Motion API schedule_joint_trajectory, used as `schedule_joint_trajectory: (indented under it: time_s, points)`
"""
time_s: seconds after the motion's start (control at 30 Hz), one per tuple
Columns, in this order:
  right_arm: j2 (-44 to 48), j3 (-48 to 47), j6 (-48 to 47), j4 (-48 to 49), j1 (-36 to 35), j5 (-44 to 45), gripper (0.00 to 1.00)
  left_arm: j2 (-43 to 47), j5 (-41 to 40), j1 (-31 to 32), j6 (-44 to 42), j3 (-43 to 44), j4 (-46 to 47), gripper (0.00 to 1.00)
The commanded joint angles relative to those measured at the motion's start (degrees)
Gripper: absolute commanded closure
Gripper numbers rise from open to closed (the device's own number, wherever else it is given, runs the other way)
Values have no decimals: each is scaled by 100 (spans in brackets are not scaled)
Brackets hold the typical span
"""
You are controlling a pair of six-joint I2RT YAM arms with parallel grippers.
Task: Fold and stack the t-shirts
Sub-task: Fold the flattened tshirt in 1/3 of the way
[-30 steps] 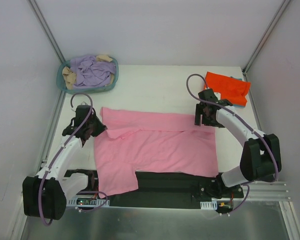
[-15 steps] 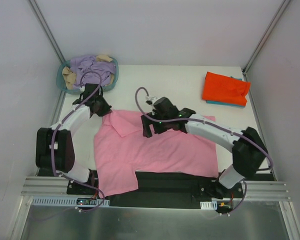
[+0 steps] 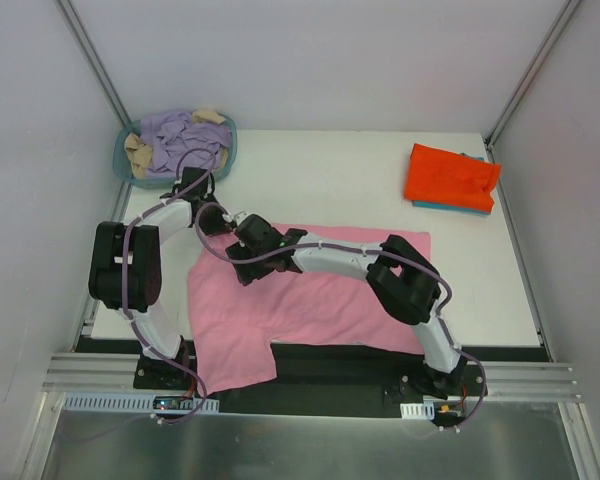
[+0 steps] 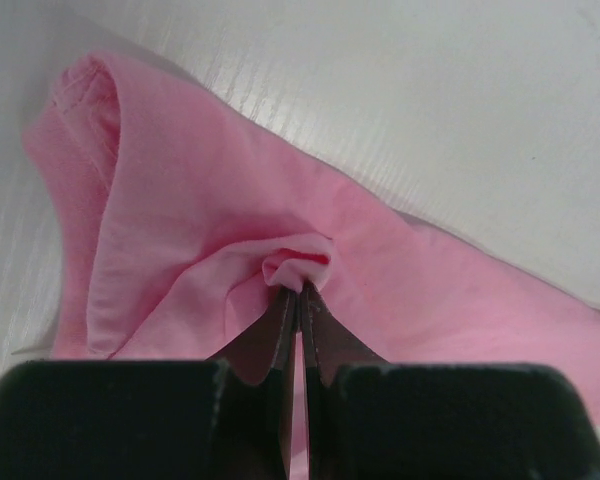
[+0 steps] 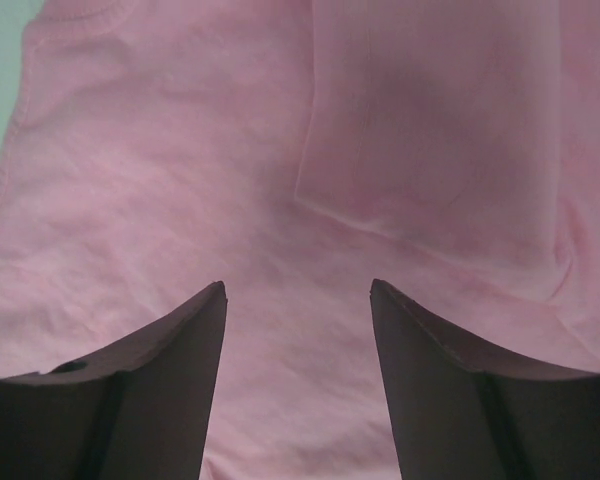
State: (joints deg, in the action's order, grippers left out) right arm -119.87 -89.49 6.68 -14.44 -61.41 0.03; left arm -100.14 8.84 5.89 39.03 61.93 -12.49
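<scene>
Two pincers work at the far left corner of the pink shirt (image 3: 320, 300), which lies spread flat on the near half of the white table (image 3: 320, 180). Its near hem hangs over the dark strip at the table's front edge.

The left pincer (image 4: 300, 295) is clamped tight on a small pinch of pink cloth. The fabric bunches into a little rosette right at the fingertips. A folded-over flap with a stitched hem curls away to the left of it.

The right pincer (image 5: 298, 290) sits just beside the left one, on the near side. It points down at the shirt with its jaws apart and nothing between them. Pink cloth fills everything below it, and the straight edge of a doubled layer lies just ahead of the fingers.

Over in the far right corner, well apart from both pincers, the orange shirt (image 3: 452, 175) rests folded on top of the teal shirt (image 3: 455, 207). Only a thin strip of the teal one peeks out.

At the far left corner stands a round basket (image 3: 123, 160) heaped with lilac clothes (image 3: 180, 140), near the left pincer.
</scene>
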Motion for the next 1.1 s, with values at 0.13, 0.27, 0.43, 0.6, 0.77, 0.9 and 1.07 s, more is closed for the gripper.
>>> schedule_joint_trajectory:
  time_s: [0.13, 0.27, 0.43, 0.6, 0.77, 0.9, 1.07]
  points:
    - [-466, -710, -175, 327, -117, 585, 41, -50, 21, -123, -185, -278, 19, 100]
    - [-782, -929, -158, 161, -117, 752, 46, 3, 196, -115, -202, -340, 89, 100]
    - [-1038, -1299, 18, -138, -135, 1068, 57, 91, 303, -123, -238, -427, 115, 100]
    - [-1029, -1316, 123, -340, -170, 1499, 79, 249, 232, -123, -211, -533, 124, 100]
    - [-722, -1211, -16, -358, -249, 1675, 90, 346, 232, -123, -229, -498, 133, 100]
    - [-257, -1054, -228, -455, -310, 1720, 91, 547, 267, -132, -176, -559, 124, 100]
    - [332, -667, -255, -543, -319, 1377, 92, 1109, 363, -132, 52, -893, 124, 100]
